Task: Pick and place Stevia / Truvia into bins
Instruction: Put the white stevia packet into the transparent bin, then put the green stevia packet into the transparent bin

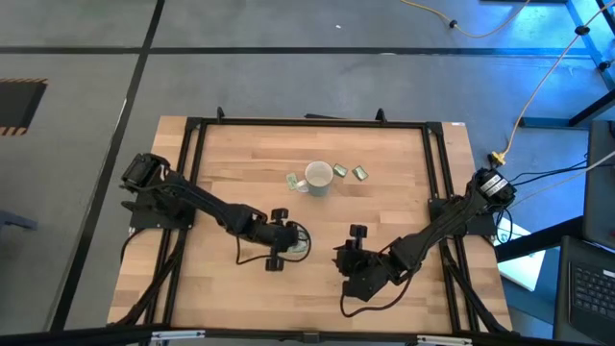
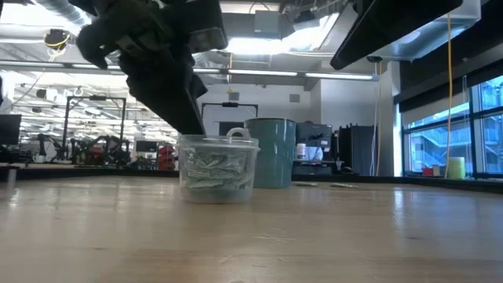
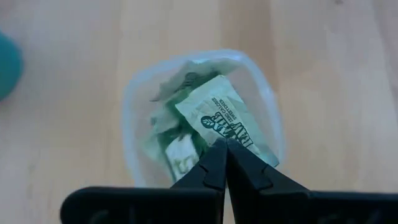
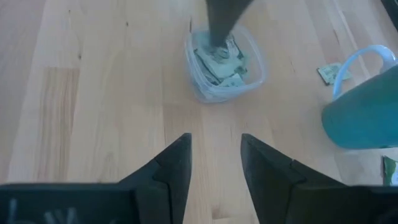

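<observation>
My left gripper hangs right over the clear cup. Its two fingers are pressed together, tip to tip, with nothing between them that I can see. The tips sit just above the pile of green and white sachets that fills the cup. One sachet lies on top of the pile, with its printed side up.

From the side, the cup stands upright on the wooden table, and the sachets fill most of it. My left arm comes down to its rim from above.

A mug stands past the cup, farther from me. A few loose sachets lie flat on the table next to the mug: one on one side of it, and two more on the other side.

My right gripper waits beside the cup, a little apart from it. Its fingers are spread and hold nothing. They point toward the cup.
</observation>
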